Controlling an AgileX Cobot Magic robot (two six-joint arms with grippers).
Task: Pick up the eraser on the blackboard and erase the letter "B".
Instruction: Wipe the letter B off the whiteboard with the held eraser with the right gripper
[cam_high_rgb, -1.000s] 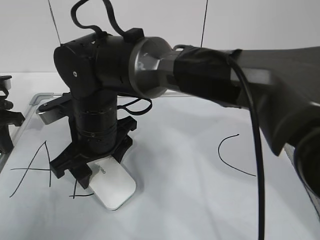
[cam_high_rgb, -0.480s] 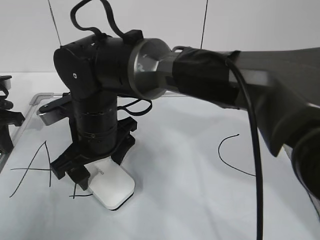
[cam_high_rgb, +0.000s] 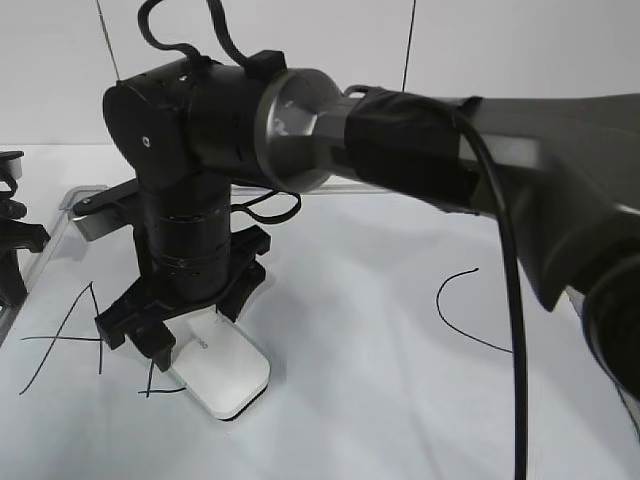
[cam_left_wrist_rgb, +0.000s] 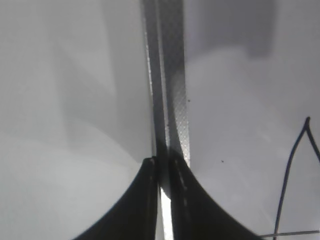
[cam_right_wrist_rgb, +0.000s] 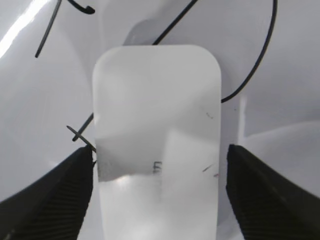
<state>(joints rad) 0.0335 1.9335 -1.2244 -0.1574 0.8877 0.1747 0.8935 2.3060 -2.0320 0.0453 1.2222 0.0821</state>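
The white eraser (cam_high_rgb: 225, 380) lies flat on the blackboard (cam_high_rgb: 360, 410), between the black "A" (cam_high_rgb: 75, 340) and the black "C" (cam_high_rgb: 462, 312). My right gripper (cam_high_rgb: 190, 330) reaches across from the right and points down over the eraser's far end. In the right wrist view the eraser (cam_right_wrist_rgb: 157, 100) sits between the open jaws (cam_right_wrist_rgb: 160, 165); the left finger is at its edge and the right finger stands a little off. Curved strokes of the letter "B" (cam_right_wrist_rgb: 260, 60) show around the eraser; the rest is hidden under it. My left gripper (cam_left_wrist_rgb: 162, 170) is shut and empty over the board's frame (cam_left_wrist_rgb: 172, 90).
The board's silver frame corner (cam_high_rgb: 90, 215) is behind the right gripper. The left arm (cam_high_rgb: 12, 250) stands at the far left edge. The right arm's thick body (cam_high_rgb: 480, 160) spans the upper right of the exterior view. A pale wall lies behind.
The right wrist and gripper have shifted slightly left and turned a little over the eraser. The eraser has barely moved. The left arm has not moved.
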